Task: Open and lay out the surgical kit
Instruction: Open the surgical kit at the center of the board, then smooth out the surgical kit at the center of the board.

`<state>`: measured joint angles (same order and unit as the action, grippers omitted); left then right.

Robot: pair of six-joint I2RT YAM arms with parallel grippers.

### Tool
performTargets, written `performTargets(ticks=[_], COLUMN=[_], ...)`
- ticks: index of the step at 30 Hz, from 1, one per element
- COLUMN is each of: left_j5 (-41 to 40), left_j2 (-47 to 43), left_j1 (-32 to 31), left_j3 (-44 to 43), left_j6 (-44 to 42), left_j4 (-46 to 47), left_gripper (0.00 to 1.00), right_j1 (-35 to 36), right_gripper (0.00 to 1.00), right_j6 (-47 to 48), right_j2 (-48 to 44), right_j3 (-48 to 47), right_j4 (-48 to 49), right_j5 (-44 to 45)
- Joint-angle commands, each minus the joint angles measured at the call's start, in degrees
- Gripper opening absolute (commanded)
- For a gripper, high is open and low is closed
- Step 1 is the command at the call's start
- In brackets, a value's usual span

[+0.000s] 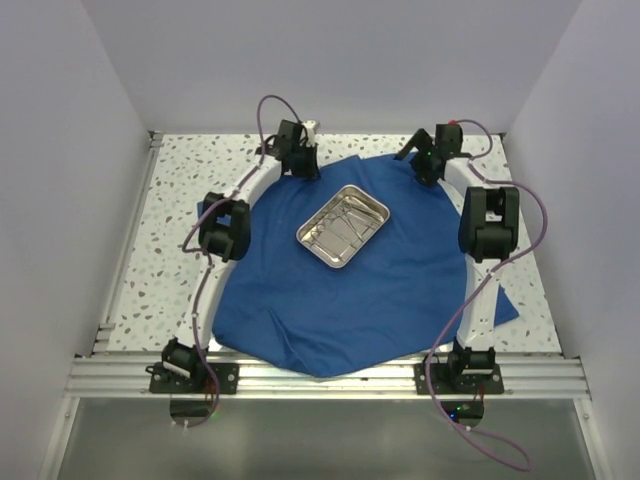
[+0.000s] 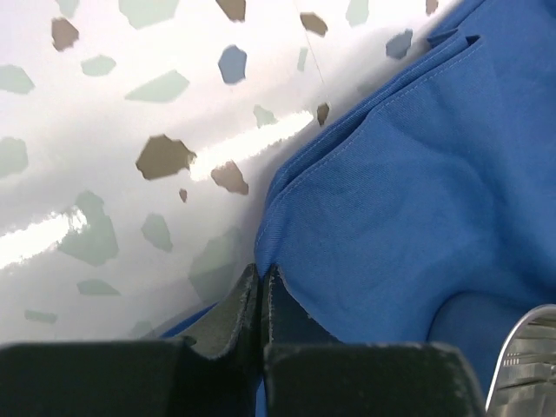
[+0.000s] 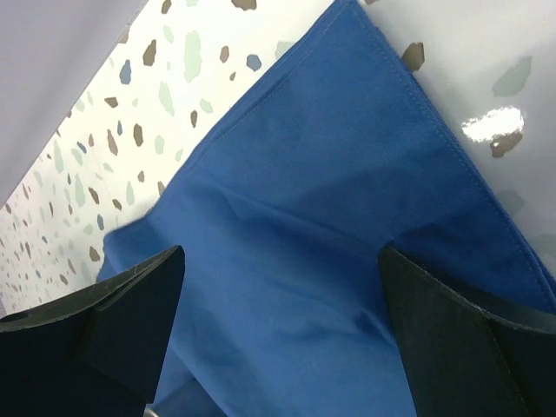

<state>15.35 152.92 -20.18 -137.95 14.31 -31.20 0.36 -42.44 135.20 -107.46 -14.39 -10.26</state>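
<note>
Here, left gripper [image 2: 261,273] tight on blue cloth [image 2: 408,191] edge, speckled table [image 2: 122,113] beyond

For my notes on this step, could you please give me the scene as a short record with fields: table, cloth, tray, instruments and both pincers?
table: white speckled surface
cloth: blue, spread open on the table, a few folds near the front edge
tray: shiny steel, on the middle of the cloth, set diagonally
instruments: slim silver pieces lying inside the tray; kinds too small to tell
left pincer: shut, at the far left edge of the cloth; unclear whether cloth is pinched
right pincer: open, over the far right corner of the cloth, holding nothing
</note>
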Motion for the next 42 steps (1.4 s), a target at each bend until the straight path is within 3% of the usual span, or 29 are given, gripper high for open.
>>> performTargets(ticks=[1, 10, 12, 14, 17, 20, 22, 28, 31, 37, 42], left_j5=[-2.17, -5.69, -4.90, -3.24, -4.89, -8.58, -13.04, -26.74, -34.13, -36.26, -40.05], left_j2=[2.55, 4.23, 1.70, -2.43, -15.76, -22.81, -25.99, -38.03, -38.32, -26.73, -22.94], left_j1=[2.61, 2.96, 3.66, 3.66, 3.14, 3.13, 3.13, 2.96, 3.22, 4.89, 4.98], left_j3=[-2.05, -6.63, -4.79, 1.76, 12.22, 16.99, 19.81, 39.74, 42.93, 33.73, 34.33], left_j6=[4.15, 10.20, 10.83, 8.48, 5.30, 2.49, 1.52, 2.22, 0.30, -1.47, -2.17], left_j4=[15.45, 36.37, 37.79, 39.36, 40.08, 33.61, 28.77, 21.72, 21.10, 13.98, 15.91], left_gripper=[0.00, 0.00, 0.41, 0.99, 1.00, 1.00, 1.00, 1.00, 1.00, 0.97, 0.97], right_j1=[-0.10, 1.22, 1.75, 2.88, 4.56, 6.75, 7.63, 7.55, 7.11, 7.02, 6.85], right_gripper=[0.99, 0.99, 0.99, 0.99, 0.99, 0.99, 0.99, 0.99, 0.99, 0.99, 0.99], right_j6=[-1.59, -2.92, -0.99, 1.90, 4.54, 7.79, 9.12, 10.97, 11.06, 10.44, 11.15], right_j2=[-4.23, -15.82, -18.20, -22.41, -28.99, -33.14, -32.20, -22.36, -19.19, -20.23, -21.02], right_j3=[5.49, 23.67, 25.54, 28.34, 32.57, 33.81, 30.06, 18.80, 15.80, 18.51, 19.74], right_j4=[3.38, 25.63, 27.93, 29.06, 29.34, 27.15, 24.34, 12.13, 9.91, 12.46, 12.72], right_j5=[-3.88, -4.07, -3.10, 0.13, 8.28, 13.85, 13.17, 12.63, 12.72, 12.63, 12.81])
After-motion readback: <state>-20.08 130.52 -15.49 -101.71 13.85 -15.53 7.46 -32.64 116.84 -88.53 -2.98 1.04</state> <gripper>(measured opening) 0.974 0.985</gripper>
